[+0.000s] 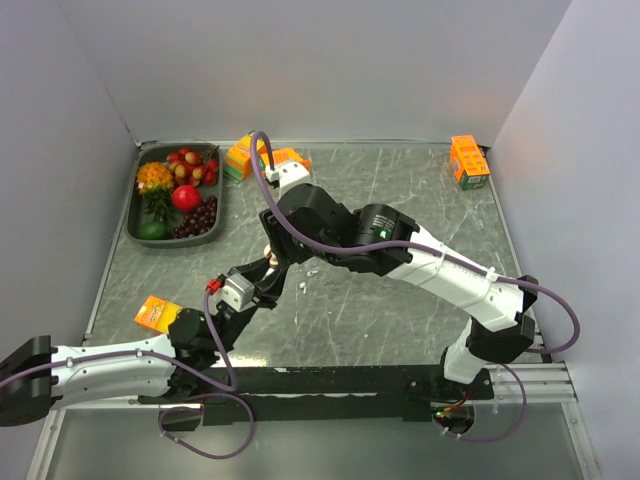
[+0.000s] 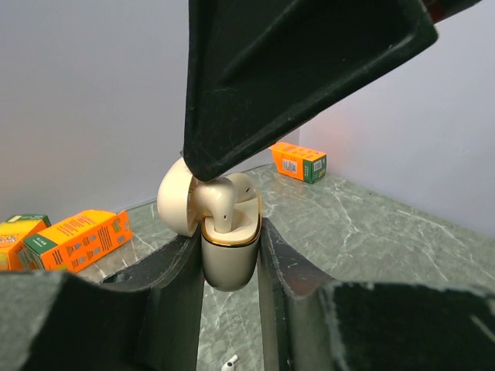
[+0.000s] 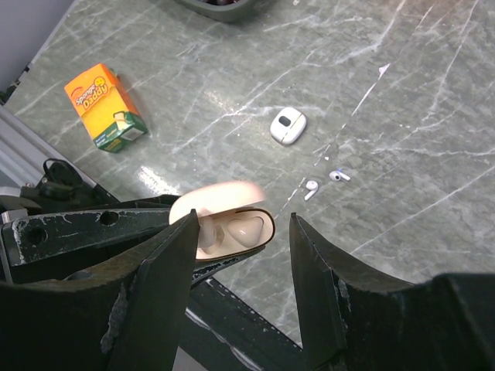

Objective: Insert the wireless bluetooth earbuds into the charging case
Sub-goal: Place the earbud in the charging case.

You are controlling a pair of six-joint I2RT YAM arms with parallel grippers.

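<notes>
1. Your left claw [image 2: 230,236] is clamped on the case [image 2: 230,267]. One finger presses each side of its cream body.
2. The case stands upright in that grip, raised off the table [image 3: 402,93], with its lid swung back and open.
3. Two earbuds sit in the case, stems down in their wells and rounded heads above the gold rim.
4. Your right claw [image 3: 240,224] hangs right over the open case with its jaws apart and nothing gripped between them.
5. From the left wrist you see one right finger [image 2: 294,69] with its tip against the head of one of those earbuds and the edge of the lid.
6. From the right wrist you look down into the case between the two fingers. The lid is blurred, and you cannot tell there how many wells are filled.
7. Two loose earbuds [image 3: 311,188] lie on the table just beside each other, beyond the case.
8. A white case [image 3: 288,125] lies shut on the table, near those two and a little farther out.
9. An orange box [image 3: 103,104] lies near the table's left edge, well apart from the earbuds.
10. A fruit tray [image 1: 180,195] sits in the far left corner, and a second box [image 1: 468,160] stands at the far right.
</notes>
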